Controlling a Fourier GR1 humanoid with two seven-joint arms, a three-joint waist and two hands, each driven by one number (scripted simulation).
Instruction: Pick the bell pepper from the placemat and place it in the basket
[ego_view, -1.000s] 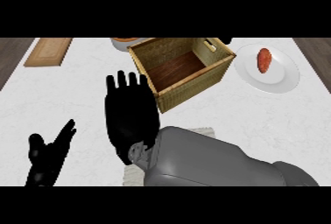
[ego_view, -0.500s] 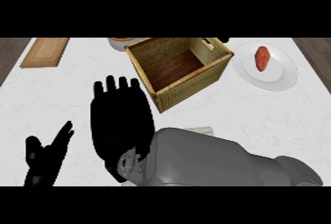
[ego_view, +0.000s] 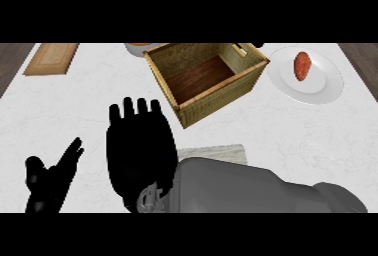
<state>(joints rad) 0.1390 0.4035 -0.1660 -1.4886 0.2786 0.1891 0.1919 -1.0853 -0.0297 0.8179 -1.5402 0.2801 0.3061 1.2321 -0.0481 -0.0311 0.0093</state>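
Right hand (ego_view: 140, 145) has drifted toward the view's left and slightly nearer the lower edge across the last second; its forearm (ego_view: 251, 187) now covers most of the placemat (ego_view: 218, 151), of which only a pale strip shows just past the wrist. Basket and plate sit a little further right in view than before, which suggests a head shift.

Right hand state: fingers straight and spread, palm down over the counter (ego_view: 88, 100), nothing seen in it. Left hand (ego_view: 50, 180) rests open near the lower left edge, fingers up.

Bell pepper: not visible. If it lies on the placemat, it is hidden beneath the right forearm or hand; cannot confirm.

Basket (ego_view: 214, 95) stands beyond the right hand, tilted corner-on in view, interior bare as far as can be seen. Plate (ego_view: 325, 90) to its right carries a reddish item (ego_view: 303, 65). Wooden board (ego_view: 50, 59) at the far left corner.

Progress, judged: early. No grasp shown, nothing in the basket. Left to do: close on the pepper, lift, carry to the basket, release inside.
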